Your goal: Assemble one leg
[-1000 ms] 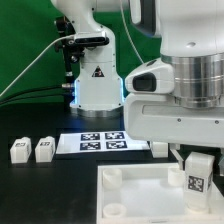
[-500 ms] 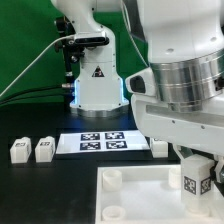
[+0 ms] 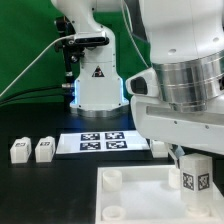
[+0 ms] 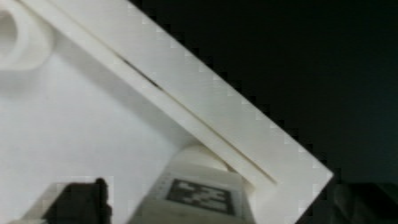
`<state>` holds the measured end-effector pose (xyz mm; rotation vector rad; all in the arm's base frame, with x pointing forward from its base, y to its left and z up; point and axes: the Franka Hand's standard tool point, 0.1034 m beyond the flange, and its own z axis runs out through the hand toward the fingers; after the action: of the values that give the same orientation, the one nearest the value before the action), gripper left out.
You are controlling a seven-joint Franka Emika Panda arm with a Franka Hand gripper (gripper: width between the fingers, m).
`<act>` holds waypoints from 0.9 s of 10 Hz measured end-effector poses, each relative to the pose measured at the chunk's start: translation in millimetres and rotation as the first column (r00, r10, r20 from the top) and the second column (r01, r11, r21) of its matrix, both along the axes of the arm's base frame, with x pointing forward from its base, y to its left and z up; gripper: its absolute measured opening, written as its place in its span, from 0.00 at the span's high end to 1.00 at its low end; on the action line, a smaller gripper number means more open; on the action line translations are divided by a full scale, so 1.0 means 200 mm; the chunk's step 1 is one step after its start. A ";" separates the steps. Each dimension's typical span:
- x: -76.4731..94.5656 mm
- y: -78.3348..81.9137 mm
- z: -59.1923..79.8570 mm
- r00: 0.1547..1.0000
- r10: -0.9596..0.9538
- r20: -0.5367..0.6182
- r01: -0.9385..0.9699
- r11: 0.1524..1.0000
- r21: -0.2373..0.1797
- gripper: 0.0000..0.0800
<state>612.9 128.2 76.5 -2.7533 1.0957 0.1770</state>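
Overhead, so to speak, nothing crowds the scene: a green curtain [image 3: 25,40] closes the back, and the black table [image 3: 30,190] looks matte, flat and mostly bare, so a dropped part would likely stay where it fell. The arm [image 3: 185,80] fills the exterior view's right side. Below it a white tray [image 3: 140,195] lies at the table's near edge, toward the corner on the exterior view's right, with a round socket [image 3: 112,178] showing. The marker board [image 3: 100,142] lies mid-table. The gripper [image 3: 192,160] hangs over the tray's far part. One dark finger [image 4: 75,200] shows in the wrist view with a strip of tray between it and the leg [image 4: 199,192], so the fingers do not pinch it but stand apart. That leg [image 3: 195,177] stands upright under the gripper, over the tray. Three spare legs [image 3: 18,150] sit further back, well apart from it.

The leg looks light, stiff, smooth plastic, probably slippery. Its flat opposite faces, taken high up, seem the best hold.
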 end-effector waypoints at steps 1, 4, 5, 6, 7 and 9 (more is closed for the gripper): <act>0.01 -0.02 0.02 0.990 0.140 0.032 -0.139 0.990 -0.009 0.20; 0.02 -0.03 0.04 0.846 0.522 0.105 -0.520 0.853 -0.050 0.19; 0.02 -0.04 0.04 0.799 0.590 0.117 -0.588 0.807 -0.055 0.19; 0.02 -0.05 0.03 0.710 0.692 0.128 -0.688 0.721 -0.081 0.19; 0.04 -0.06 0.03 0.571 0.810 0.135 -0.800 0.586 -0.131 0.19; 0.05 -0.06 0.03 0.514 0.847 0.136 -0.836 0.530 -0.143 0.19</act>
<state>622.3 115.3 82.8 -3.0064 -0.4064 -0.0147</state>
